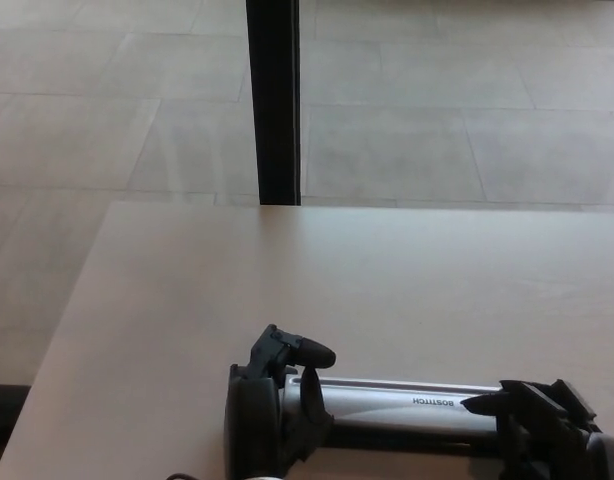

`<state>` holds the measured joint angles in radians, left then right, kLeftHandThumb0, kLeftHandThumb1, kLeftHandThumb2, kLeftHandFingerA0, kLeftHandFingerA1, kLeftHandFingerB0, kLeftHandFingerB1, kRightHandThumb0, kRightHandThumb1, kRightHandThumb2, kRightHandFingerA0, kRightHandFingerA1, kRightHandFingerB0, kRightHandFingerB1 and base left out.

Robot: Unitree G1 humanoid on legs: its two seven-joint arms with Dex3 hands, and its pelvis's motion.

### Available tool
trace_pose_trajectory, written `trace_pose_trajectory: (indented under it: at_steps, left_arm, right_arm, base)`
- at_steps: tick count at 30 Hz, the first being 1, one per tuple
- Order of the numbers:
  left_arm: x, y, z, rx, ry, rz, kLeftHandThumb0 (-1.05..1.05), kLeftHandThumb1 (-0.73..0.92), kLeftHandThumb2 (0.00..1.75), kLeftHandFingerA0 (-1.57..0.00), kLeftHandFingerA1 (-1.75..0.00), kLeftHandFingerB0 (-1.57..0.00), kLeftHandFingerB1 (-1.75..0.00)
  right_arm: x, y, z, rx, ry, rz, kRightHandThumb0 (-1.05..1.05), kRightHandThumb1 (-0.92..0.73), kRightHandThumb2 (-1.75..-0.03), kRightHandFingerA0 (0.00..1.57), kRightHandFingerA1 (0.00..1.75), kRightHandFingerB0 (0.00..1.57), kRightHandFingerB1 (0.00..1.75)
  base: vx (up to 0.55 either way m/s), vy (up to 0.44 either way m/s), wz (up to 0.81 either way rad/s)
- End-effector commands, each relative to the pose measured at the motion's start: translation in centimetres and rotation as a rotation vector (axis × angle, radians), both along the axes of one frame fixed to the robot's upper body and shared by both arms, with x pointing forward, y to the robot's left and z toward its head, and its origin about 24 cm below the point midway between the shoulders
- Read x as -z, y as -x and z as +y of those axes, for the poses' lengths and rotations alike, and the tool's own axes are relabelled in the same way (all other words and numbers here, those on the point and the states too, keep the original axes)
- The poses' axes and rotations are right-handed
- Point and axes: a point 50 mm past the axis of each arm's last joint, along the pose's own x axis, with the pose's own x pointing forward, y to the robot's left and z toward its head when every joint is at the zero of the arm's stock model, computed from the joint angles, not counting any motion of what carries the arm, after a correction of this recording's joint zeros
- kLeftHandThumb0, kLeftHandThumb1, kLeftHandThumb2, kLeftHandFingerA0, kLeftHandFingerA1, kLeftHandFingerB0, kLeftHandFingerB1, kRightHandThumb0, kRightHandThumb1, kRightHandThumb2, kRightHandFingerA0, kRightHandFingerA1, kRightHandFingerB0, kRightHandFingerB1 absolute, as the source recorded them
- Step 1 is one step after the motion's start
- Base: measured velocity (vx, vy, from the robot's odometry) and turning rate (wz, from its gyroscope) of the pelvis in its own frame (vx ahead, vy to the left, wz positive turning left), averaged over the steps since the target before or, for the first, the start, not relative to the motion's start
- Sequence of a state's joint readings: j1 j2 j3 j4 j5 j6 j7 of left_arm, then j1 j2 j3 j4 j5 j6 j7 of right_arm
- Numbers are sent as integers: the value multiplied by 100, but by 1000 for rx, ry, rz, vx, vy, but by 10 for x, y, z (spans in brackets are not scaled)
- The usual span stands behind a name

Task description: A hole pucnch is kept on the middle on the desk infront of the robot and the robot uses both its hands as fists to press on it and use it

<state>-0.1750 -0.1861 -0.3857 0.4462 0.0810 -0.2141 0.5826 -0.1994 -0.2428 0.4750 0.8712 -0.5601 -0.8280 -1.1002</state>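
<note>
A long silver hole punch (407,405) with a printed brand name lies across the near edge of the pale wooden desk (337,270). My left hand (272,400) sits on its left end as a loose fist, one finger curled down over the bar and the thumb sticking out to the right. My right hand (547,430) rests on the right end with its fingers bunched and pointing left. The bottom edge of the picture cuts off part of it.
A black vertical post (275,100) stands behind the desk's far edge. Beyond it is a grey tiled floor (467,120). The desk's left edge runs diagonally toward the near left corner.
</note>
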Motion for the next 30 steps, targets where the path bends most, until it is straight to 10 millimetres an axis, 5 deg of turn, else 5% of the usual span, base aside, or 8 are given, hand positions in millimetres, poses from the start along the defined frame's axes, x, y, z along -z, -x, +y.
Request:
trace_pose_trajectory:
  at_steps: [1, 13, 15, 20, 21, 23, 25, 30]
  left_arm:
    - [2, 8, -16, -104, 40, -12, -36, 81, 88, -87, -175, -55, -174]
    - [1, 4, -17, -116, 11, -24, -37, 81, 88, -88, -175, -56, -175]
    - [1, 4, -16, -126, 16, -23, -36, 78, 88, -86, -175, -56, -173]
    - [3, 4, -15, -127, -17, -32, -37, 80, 90, -87, -175, -57, -175]
    - [2, 4, -13, -122, 3, -32, -36, 81, 88, -85, -175, -55, -173]
    - [2, 4, -13, -121, 4, -32, -36, 81, 88, -85, -175, -55, -173]
    - [-3, -1, -5, -130, 60, -43, -37, 83, 80, -85, -175, -54, -175]
    - [-15, -9, 4, -119, 62, -59, -33, 80, 83, -89, -175, -57, -167]
  right_arm:
    - [101, 107, -45, 5, 366, 880, -40, -92, -67, 81, 95, 70, 79]
    - [105, 93, -39, 30, 201, 1019, -47, -89, -66, 60, 70, 58, 53]
    - [103, 94, -43, -40, 517, 915, -42, -87, -66, 68, 71, 57, 53]
    - [105, 92, -44, 43, 391, 978, -44, -92, -71, 66, 80, 54, 59]
    - [98, 80, -46, -37, 811, 736, -30, -67, -59, 96, 94, 75, 59]
    - [97, 78, -45, -50, 853, 701, -30, -67, -59, 96, 94, 75, 59]
    - [79, 46, -38, 52, 598, 645, -14, -69, -71, 79, 175, 68, 138]
    - [39, 2, -36, 148, 333, 494, -8, -70, -90, 84, 175, 61, 158]
  base:
    - [0, 0, 0]
    - [0, 0, 0]
    - [0, 0, 0]
    - [0, 0, 0]
    - [0, 0, 0]
    - [0, 0, 0]
    - [0, 0, 0]
    - [0, 0, 0]
